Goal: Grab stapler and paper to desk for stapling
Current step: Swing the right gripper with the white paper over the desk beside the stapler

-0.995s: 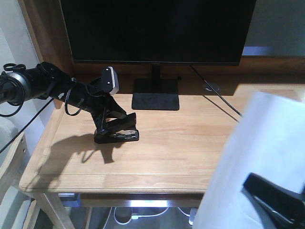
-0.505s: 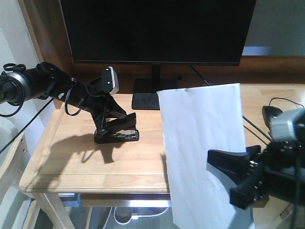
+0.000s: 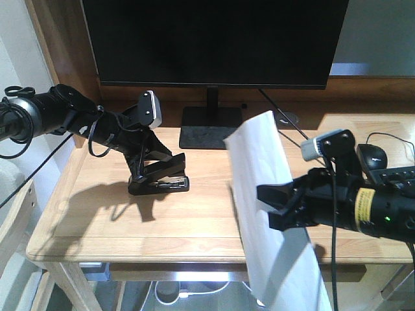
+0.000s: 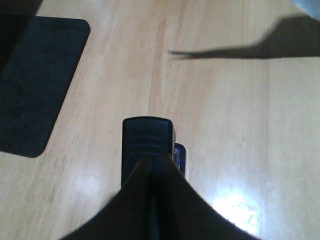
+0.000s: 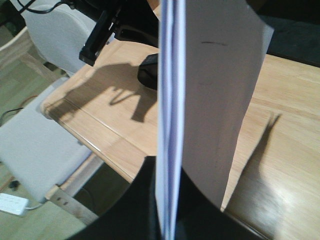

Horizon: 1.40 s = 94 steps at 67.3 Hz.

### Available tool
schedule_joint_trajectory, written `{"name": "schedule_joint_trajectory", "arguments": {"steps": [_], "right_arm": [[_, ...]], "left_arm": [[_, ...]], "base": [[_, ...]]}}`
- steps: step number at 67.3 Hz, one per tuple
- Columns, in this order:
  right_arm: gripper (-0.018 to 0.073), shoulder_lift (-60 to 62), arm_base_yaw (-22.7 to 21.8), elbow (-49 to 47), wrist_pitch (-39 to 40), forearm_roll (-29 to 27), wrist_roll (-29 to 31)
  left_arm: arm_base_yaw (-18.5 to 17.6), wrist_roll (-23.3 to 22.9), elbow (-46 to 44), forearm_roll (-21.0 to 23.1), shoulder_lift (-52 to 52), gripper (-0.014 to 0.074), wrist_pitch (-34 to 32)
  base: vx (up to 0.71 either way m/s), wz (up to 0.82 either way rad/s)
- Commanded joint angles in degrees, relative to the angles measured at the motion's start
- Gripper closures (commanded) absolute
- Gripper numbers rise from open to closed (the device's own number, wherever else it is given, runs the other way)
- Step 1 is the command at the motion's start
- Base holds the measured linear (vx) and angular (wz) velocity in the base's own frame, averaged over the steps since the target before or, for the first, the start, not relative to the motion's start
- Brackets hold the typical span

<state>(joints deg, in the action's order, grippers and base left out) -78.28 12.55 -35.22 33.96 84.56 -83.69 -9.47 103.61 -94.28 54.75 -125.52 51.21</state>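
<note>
Light wooden desk with a black monitor at the far side. The stapler is sitting on it left of centre, and the left gripper looks clenched on its top arm; the left wrist view shows the fingers pinched together over its rear. The right gripper is clamped on the paper, which is in the air at the near right, standing nearly edge-up and tilted. Its lower end hangs below the desk's near rim.

Risks, my read:
- The low end could catch the rim when the paper swings in, then crease or pull out of the grip.
- The stack is thin and held at one spot, so sheets could fan or flop.
- It could come down on the mouse and cables at the right.
- The stapler is well apart from the paper, so lining them up will be fiddly.

The paper is plain white with a faint dark mark on its face, and the sheets look flush from the right wrist view.
</note>
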Motion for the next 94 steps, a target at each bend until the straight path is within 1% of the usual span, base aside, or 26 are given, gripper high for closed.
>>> {"name": "schedule_joint_trajectory", "arguments": {"steps": [1, 6, 9, 13, 17, 22, 28, 33, 38, 42, 51, 55, 59, 63, 68, 76, 78, 85, 94], "right_arm": [[0.0561, -0.2, 0.1, -3.0, 10.5, -3.1, 1.8], [0.0561, -0.4, 0.1, -4.2, 16.6, -3.1, 2.5], [0.0561, -0.4, 0.1, -4.9, 18.0, -3.2, 2.9], [0.0561, -0.4, 0.1, -5.3, 17.4, -3.3, 3.2], [0.0561, -0.6, 0.1, -5.2, 14.1, -4.3, 4.5], [0.0561, -1.6, 0.1, -5.1, 6.8, -4.8, 6.1], [0.0561, -3.6, 0.1, -5.1, -0.8, -8.0, 7.9], [0.0561, -6.3, 0.1, -5.1, -4.6, -13.5, 11.0], [0.0561, -9.7, 0.1, -5.1, -4.8, -20.2, 15.6], [0.0561, -12.8, 0.1, -5.1, -3.9, -25.3, 19.2], [0.0561, -18.0, 0.1, -5.1, -0.7, -37.5, 25.1], [0.0561, -19.4, 0.1, -5.1, 0.8, -41.6, 27.1], [0.0561, -20.4, 0.1, -5.1, 2.6, -44.5, 28.1], [0.0561, -21.0, 0.1, -5.1, 3.5, -45.6, 29.3], [0.0561, -21.5, 0.1, -5.1, 4.4, -45.5, 30.8], [0.0561, -21.8, 0.1, -5.1, 9.0, -41.7, 33.6], [0.0561, -21.8, 0.1, -5.1, 10.7, -41.5, 34.0], [0.0561, -22.1, 0.1, -5.1, 13.4, -42.9, 34.4], [0.0561, -23.9, 0.1, -5.1, 14.0, -43.5, 35.0]], "left_arm": [[-0.2, -0.6, -1.6, 3.1, 3.8, 0.0603, 0.7], [-0.2, -0.6, -1.6, 3.1, 3.8, 0.0603, 0.7], [-0.2, -0.6, -1.6, 3.1, 3.8, 0.0603, 0.7], [-0.2, -0.6, -1.6, 3.1, 3.8, 0.0603, 0.7], [-0.2, -0.6, -1.6, 3.1, 3.8, 0.0603, 0.7], [-0.2, -0.6, -1.6, 3.1, 3.8, 0.0603, 0.7], [-0.2, -0.6, -1.6, 3.1, 3.8, 0.0603, 0.7], [-0.2, -0.6, -1.6, 3.1, 3.8, 0.0603, 0.7], [-0.2, -0.6, -1.6, 3.1, 3.8, 0.0603, 0.7], [-0.2, -0.6, -1.6, 3.1, 3.8, 0.0603, 0.7], [-0.2, -0.6, -1.6, 3.1, 3.8, 0.0603, 0.7], [-0.2, -0.6, -1.6, 3.1, 3.8, 0.0603, 0.7], [-0.2, -0.6, -1.6, 3.1, 3.8, 0.0603, 0.7], [-0.2, -0.6, -1.6, 3.1, 3.8, 0.0603, 0.7], [-0.2, -0.6, -1.6, 3.1, 3.8, 0.0603, 0.7], [-0.2, -0.6, -1.6, 3.1, 3.8, 0.0603, 0.7], [-0.2, -0.6, -1.6, 3.1, 3.8, 0.0603, 0.7], [-0.2, -0.6, -1.6, 3.1, 3.8, 0.0603, 0.7], [-0.2, -0.6, -1.6, 3.1, 3.8, 0.0603, 0.7]], "base": [[0.0, 0.0], [0.0, 0.0], [0.0, 0.0], [0.0, 0.0], [0.0, 0.0], [0.0, 0.0], [0.0, 0.0], [0.0, 0.0], [0.0, 0.0], [0.0, 0.0], [0.0, 0.0], [0.0, 0.0], [0.0, 0.0], [0.0, 0.0], [0.0, 0.0], [0.0, 0.0], [0.0, 0.0], [0.0, 0.0], [0.0, 0.0]]}}
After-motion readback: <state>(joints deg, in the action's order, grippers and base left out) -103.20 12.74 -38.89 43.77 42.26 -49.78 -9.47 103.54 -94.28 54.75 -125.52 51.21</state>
